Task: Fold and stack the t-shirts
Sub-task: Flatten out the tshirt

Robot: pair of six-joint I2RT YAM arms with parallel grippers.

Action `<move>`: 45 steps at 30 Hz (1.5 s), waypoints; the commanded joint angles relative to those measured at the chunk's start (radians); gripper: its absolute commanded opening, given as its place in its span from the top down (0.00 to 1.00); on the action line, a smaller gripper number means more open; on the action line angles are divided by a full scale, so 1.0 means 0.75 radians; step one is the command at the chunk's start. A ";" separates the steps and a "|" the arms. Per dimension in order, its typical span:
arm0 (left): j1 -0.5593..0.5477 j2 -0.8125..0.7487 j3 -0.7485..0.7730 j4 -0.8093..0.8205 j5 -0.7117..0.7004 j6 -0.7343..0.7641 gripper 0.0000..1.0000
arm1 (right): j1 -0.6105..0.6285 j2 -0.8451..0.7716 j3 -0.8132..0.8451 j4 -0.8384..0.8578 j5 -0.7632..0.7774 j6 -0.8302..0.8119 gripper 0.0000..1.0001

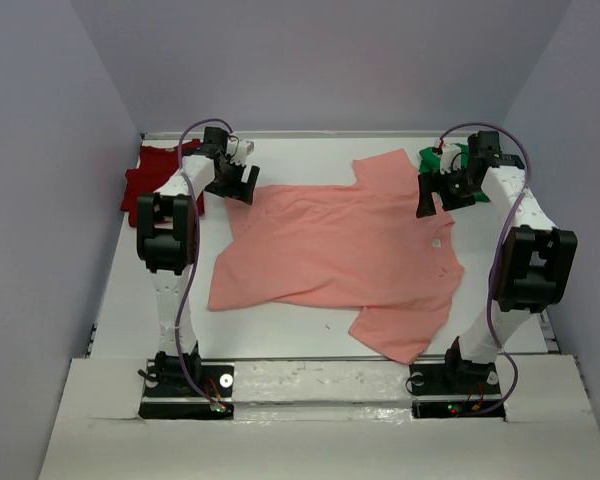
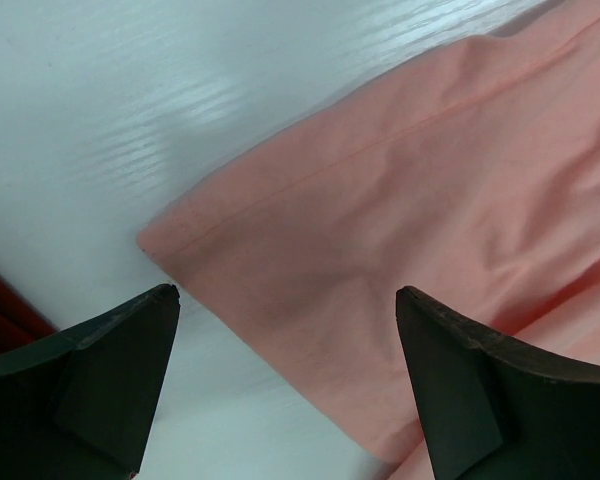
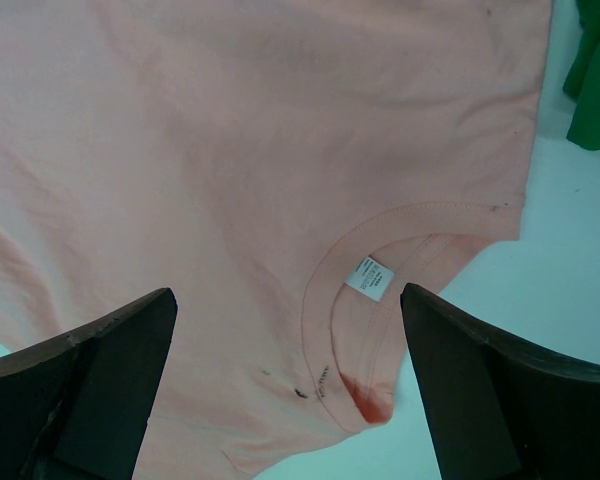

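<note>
Sprawling flat on the table (image 1: 310, 150), the salmon-pink shirt (image 1: 340, 250) lies beneath the left gripper (image 1: 238, 184), over its 10 o'clock hem corner, and the right gripper (image 1: 436, 197), over its 2 o'clock collar, both spread wide and empty, while farther back the dark red shirt (image 1: 145, 182) at 10 o'clock and the green shirt (image 1: 437, 158) at 2 o'clock sit half hidden behind the arms.

The left white-and-black jointed arm (image 1: 170, 235) rises from its near-edge base and reaches far and left, its black two-finger left gripper (image 1: 236, 182) angled downward with jaws spread wide. The right white-and-black jointed arm (image 1: 515, 250) mirrors this pose on the right. Its black two-finger right gripper (image 1: 432, 196) points downward, jaws likewise spread wide, holding nothing.
</note>
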 commanded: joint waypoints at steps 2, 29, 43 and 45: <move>0.007 -0.044 -0.018 0.030 -0.172 0.014 0.02 | -0.006 -0.063 0.005 0.004 -0.020 -0.018 0.00; 0.023 0.093 0.110 0.066 -0.142 0.026 0.76 | -0.006 -0.024 -0.029 0.008 -0.079 -0.016 0.00; -0.073 -0.107 0.166 0.069 -0.378 0.110 1.00 | -0.006 -0.026 -0.054 0.008 -0.135 -0.012 0.00; -0.100 -0.166 0.192 0.073 -0.434 0.134 1.00 | -0.006 -0.032 -0.054 0.010 -0.126 -0.012 0.00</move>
